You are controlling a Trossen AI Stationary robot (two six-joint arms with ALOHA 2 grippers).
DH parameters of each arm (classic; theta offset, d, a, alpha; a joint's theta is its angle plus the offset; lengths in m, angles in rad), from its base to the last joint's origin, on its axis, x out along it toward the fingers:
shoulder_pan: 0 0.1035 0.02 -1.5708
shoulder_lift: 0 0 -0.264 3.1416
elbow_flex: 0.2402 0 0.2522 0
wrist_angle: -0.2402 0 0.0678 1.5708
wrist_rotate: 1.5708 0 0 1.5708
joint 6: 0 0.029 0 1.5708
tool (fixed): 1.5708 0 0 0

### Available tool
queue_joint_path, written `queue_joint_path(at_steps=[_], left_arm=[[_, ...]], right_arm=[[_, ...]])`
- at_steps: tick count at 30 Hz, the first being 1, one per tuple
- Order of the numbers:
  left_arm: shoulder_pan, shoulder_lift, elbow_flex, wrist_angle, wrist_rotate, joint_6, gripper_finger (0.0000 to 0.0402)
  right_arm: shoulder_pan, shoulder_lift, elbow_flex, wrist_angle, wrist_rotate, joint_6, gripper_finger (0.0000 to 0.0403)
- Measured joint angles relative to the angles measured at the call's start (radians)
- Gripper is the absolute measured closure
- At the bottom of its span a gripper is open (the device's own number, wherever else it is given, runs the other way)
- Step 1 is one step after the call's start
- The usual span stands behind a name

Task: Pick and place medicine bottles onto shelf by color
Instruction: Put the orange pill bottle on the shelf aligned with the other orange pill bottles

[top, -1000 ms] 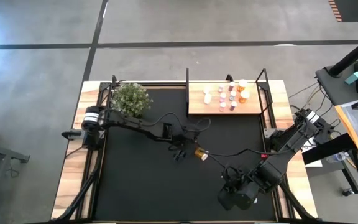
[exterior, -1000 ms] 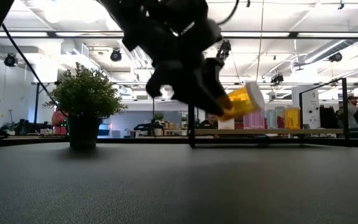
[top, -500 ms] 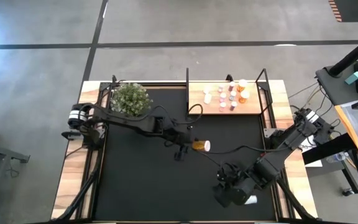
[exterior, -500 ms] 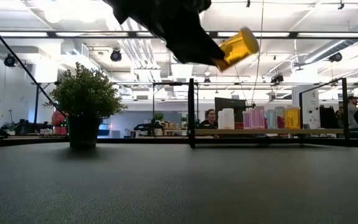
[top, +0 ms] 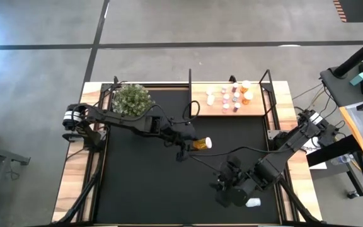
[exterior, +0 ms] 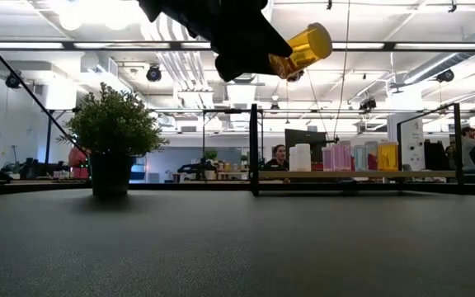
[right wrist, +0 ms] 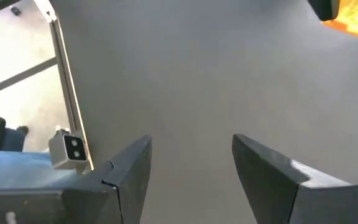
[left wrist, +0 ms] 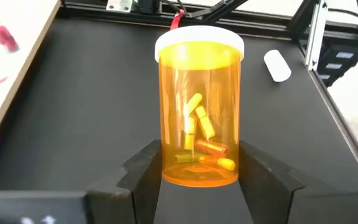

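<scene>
My left gripper (top: 191,144) is shut on an orange pill bottle (top: 200,143) with a white cap, high above the middle of the black mat; it also shows in the low view (exterior: 299,49). The shelf (top: 200,108), a light wooden board in a black frame, stands at the far edge, with several orange, pink and white bottles (top: 234,96) upright on it. My right gripper (top: 224,194) is open and empty, low over the mat's near right part. A white bottle (top: 253,202) lies on its side on the mat beside it. My left gripper pinches the orange bottle's bottom end (left wrist: 199,168) between its two fingers (left wrist: 143,171), one on each side of the round wall. The fingers come from the table's left and lie along the bottle. The bottle is lifted clear and tilted, its white cap (left wrist: 199,42) pointing toward the table's right and up.
A potted green plant (top: 131,99) stands at the mat's far left. The shelf's upright black posts (top: 190,82) rise at its corners. Wooden table strips and black rails (top: 276,132) border the mat. The white bottle also shows in the left wrist view (left wrist: 277,65).
My left gripper has risen well above the mat with the orange bottle and gone a little toward the far edge; the bottle stays tilted, cap up. My right gripper has gone toward the table's left, uncovering the white bottle lying on the mat.
</scene>
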Motion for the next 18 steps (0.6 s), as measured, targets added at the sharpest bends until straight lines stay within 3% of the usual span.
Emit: queue_joint_path(at_steps=[9, 14, 18], left_arm=[[-0.001, -0.003, 0.003, 0.001, 0.0, -0.011, 0.0231], [0.013, -0.024, 0.002, 0.0, 0.001, 0.021, 0.0231], [0.031, -0.036, 0.009, 0.002, 0.001, 0.082, 0.023]], right_arm=[[0.0, -0.015, 0.0, -0.081, 0.011, 0.129, 0.0188], [-0.002, -0.036, 0.0, -0.11, 0.183, 0.155, 0.0188], [-0.013, -0.05, 0.0, -0.173, 0.26, 0.257, 0.0188]])
